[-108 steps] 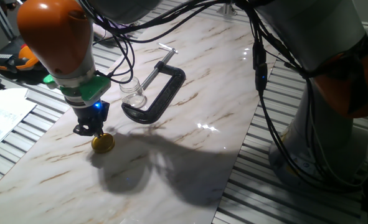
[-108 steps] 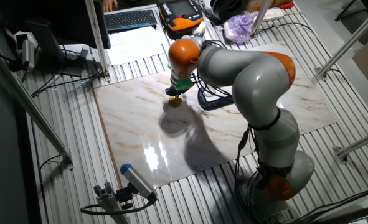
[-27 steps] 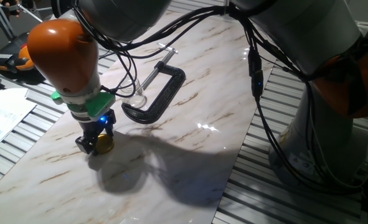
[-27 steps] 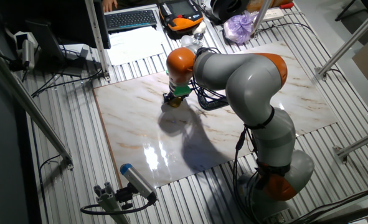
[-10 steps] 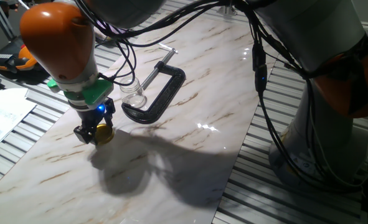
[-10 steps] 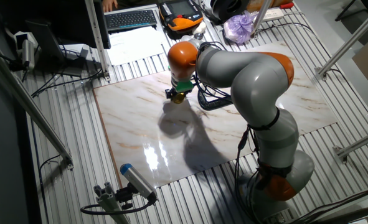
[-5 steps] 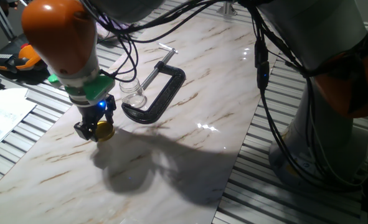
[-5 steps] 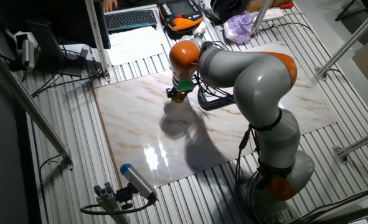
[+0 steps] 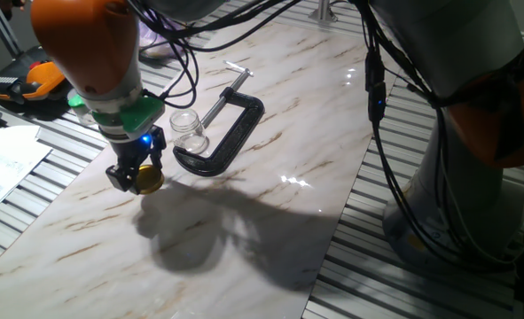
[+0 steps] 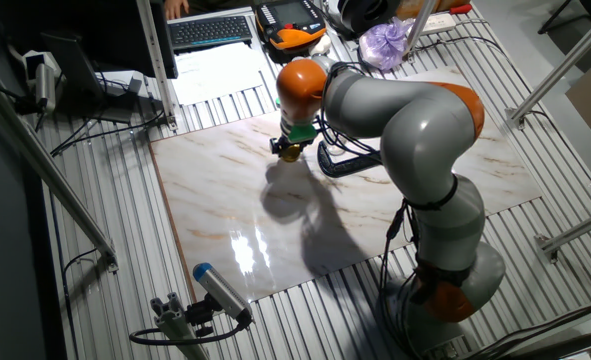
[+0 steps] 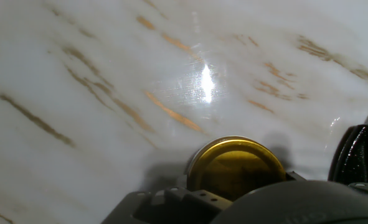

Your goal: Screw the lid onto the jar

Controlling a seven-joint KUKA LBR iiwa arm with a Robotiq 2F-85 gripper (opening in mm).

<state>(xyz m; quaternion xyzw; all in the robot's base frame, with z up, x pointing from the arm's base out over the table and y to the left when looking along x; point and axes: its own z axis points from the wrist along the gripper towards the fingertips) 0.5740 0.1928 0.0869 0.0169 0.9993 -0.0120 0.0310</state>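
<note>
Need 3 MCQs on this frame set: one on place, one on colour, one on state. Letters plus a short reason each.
1. Where does the small clear glass jar stand?
A. beside the black metal C-clamp
B. on the papers off the board
C. under the robot's base

2. What colour is the small round metal lid?
A. red
B. gold-yellow
C. blue

3. What is the state of the lid?
A. screwed onto the jar
B. lying free on the marble-patterned board
C. held in the pincer, clear of the board

Key:
1 A, the jar sits right next to the clamp's frame on the board.
2 B, the hand view shows a shiny gold cap.
3 C, the fingers grip the cap above its shadow, and the jar's mouth is open.
</note>
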